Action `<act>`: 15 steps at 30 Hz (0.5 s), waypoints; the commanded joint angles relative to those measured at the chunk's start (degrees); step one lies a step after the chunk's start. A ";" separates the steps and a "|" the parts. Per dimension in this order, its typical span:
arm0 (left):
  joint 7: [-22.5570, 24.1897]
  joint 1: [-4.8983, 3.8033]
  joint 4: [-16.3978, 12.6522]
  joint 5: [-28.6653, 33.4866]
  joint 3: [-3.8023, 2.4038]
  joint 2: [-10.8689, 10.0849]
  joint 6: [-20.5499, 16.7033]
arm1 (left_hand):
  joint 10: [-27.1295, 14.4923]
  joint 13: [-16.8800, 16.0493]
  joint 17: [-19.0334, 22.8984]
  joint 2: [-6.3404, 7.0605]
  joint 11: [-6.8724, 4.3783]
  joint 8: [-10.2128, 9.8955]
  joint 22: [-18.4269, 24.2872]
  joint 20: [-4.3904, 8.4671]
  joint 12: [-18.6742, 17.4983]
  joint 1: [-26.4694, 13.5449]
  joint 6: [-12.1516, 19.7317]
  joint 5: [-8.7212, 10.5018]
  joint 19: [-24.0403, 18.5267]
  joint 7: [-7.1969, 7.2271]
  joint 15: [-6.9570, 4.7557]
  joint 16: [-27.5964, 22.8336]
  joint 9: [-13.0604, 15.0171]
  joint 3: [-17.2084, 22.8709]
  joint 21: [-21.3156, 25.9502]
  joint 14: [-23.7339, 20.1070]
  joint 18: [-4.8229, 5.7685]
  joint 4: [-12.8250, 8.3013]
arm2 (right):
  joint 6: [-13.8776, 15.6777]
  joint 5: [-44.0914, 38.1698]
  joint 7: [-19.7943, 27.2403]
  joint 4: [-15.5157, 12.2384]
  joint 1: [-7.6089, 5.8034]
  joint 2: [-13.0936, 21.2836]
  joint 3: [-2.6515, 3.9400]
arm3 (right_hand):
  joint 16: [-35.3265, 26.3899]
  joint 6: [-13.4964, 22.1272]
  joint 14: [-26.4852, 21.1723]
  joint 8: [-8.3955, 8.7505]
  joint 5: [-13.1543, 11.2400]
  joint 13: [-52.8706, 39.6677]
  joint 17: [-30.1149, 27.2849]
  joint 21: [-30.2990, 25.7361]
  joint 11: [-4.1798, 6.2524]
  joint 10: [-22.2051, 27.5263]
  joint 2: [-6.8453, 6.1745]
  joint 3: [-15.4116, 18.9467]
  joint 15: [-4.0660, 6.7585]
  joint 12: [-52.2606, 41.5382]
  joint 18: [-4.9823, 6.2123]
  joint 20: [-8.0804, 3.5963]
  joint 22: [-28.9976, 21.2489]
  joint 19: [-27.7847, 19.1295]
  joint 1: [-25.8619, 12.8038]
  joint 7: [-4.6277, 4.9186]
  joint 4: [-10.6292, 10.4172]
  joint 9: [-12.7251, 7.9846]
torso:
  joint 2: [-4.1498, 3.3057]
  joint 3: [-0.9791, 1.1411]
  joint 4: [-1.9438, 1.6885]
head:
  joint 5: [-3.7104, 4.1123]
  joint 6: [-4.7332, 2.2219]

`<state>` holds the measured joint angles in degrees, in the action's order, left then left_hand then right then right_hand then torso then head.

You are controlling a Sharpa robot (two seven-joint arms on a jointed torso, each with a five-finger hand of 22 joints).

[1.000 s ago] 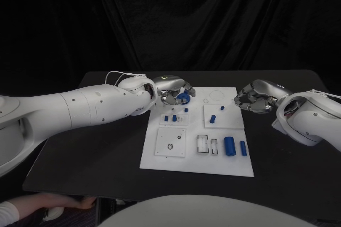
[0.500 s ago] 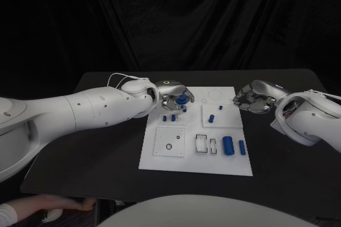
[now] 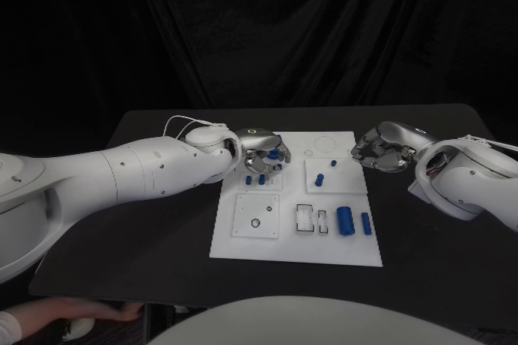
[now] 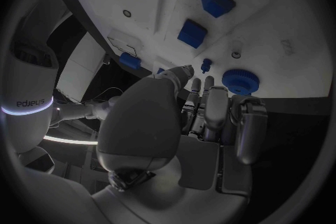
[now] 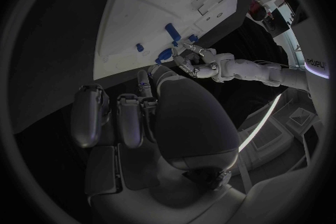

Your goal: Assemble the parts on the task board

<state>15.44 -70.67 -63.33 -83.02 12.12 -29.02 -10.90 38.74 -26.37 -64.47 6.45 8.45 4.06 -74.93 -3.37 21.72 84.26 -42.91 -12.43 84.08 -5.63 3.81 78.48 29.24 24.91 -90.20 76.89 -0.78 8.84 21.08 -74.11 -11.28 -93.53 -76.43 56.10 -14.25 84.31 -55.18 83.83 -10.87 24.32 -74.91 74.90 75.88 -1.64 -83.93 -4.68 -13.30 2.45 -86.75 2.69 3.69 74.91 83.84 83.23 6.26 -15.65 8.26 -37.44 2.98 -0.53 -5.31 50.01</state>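
The task board (image 3: pixel 283 249) lies flat at the centre of the black table (image 3: pixel 129 233), its long side running away from the robot. On its lower right stand a large blue cylinder (image 3: pixel 346 219) and a slimmer blue bar (image 3: pixel 366 224) just beside it. In the upper half, small blue pegs (image 3: pixel 260 179) stand in a raised square plate, and two more blue pegs stand on the neighbouring plate to the right.

The left hand (image 3: pixel 263 153) sits over the board's upper left corner, at the end of the arm that reaches in from the left edge of the frame. Its fingers are partly open just above a small blue peg, with a round blue part (image 3: pixel 274 156) lying outside them. The left wrist view shows a ridged blue disc (image 4: pixel 240 81) beside the fingertips (image 4: pixel 183 71), with the board beyond carrying two blue blocks (image 4: pixel 191 32); whether the fingers actually touch the peg there is hard to make out.

The right hand (image 3: pixel 383 150) hovers just off the board's upper right edge, over the table, apart from every part. Its fingers are drawn in toward the palm; the right wrist view shows them (image 5: pixel 130 117) lying side by side with nothing visible between them. The palm side is hidden from the head view.
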 commanded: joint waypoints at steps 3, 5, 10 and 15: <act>-0.44 0.27 0.64 -0.43 -0.06 0.49 1.11 | 0.46 -0.15 0.33 -0.18 0.10 0.41 -15.07 -0.22 0.53 -0.33 -0.58 0.20 5.92 -0.07 0.09 -0.43 -0.11 -0.29 0.20 -0.60 0.78 -0.40 | -0.64 0.28 -0.21 -0.18 0.18 0.00 0.04 | 0.02 -0.34 4.48 -0.29 0.20 -10.28 7.20 -0.09 0.27 -2.54 -0.37 -0.23 0.20 -0.16 0.67 -0.13 10.24 0.70 -0.23 -0.10 -0.06 0.05 | -0.05 -0.06 -0.10 | 0.09 -0.01; -0.54 0.37 0.95 -0.43 -0.06 0.72 1.12 | 0.46 -0.17 0.29 -0.24 0.10 0.43 -15.07 -0.22 0.57 -0.29 -0.66 0.21 5.92 -0.08 0.08 -0.40 -0.11 -0.28 0.20 -0.58 0.78 -0.44 | -0.80 0.40 -0.18 -0.20 0.18 -0.02 0.04 | 0.02 -0.34 4.48 -0.29 0.20 -10.28 7.20 -0.09 0.27 -2.54 -0.37 -0.23 0.20 -0.16 0.67 -0.13 10.24 0.70 -0.23 -0.10 -0.06 0.05 | -0.02 -0.04 -0.06 | 0.10 -0.01; -0.61 0.61 1.43 -0.43 -0.06 1.10 1.06 | 0.81 -0.43 0.75 -1.08 -0.09 0.78 -15.07 -0.12 1.18 0.50 -1.69 0.15 5.92 -0.23 -0.09 -0.48 -0.18 0.08 0.20 -0.80 0.78 -1.25 | -1.09 0.51 -0.14 -0.23 0.18 -0.03 0.04 | 0.03 -0.36 4.48 -0.30 0.24 -10.23 7.21 -0.15 0.28 -2.50 -0.33 -0.29 0.20 -0.12 0.68 -0.14 10.23 0.68 -0.21 -0.11 -0.05 0.04 | -0.01 -0.03 -0.08 | 0.28 -0.01; -0.71 0.88 1.91 -0.43 -0.06 1.37 1.38 | 0.91 -0.49 1.02 -1.27 -0.17 0.94 -15.07 -0.05 1.37 0.70 -2.09 0.02 5.92 -0.33 -0.17 -0.54 -0.18 0.15 0.20 -0.91 0.78 -1.53 | -1.43 0.55 -0.17 -0.27 0.17 0.03 0.04 | 0.03 -0.36 4.48 -0.30 0.24 -10.23 7.21 -0.15 0.28 -2.50 -0.33 -0.29 0.20 -0.12 0.68 -0.14 10.23 0.68 -0.21 -0.11 -0.05 0.04 | -0.03 -0.01 -0.05 | 0.43 -0.01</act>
<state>14.70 -69.96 -61.50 -83.18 12.11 -27.79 -10.27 39.22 -26.81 -63.56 5.77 8.31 4.65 -74.92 -3.37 22.89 84.94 -44.54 -12.43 84.08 -6.04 3.64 78.26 29.13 25.16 -90.20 76.31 -0.78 7.64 20.28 -73.68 -11.27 -93.65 -76.42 56.08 -14.25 84.31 -55.18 83.83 -10.87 24.32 -74.90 74.91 75.88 -1.64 -83.93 -4.68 -13.30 2.45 -86.75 2.69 3.69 74.91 83.84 83.24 6.26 -15.65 8.26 -37.45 2.95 -0.59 -4.97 50.01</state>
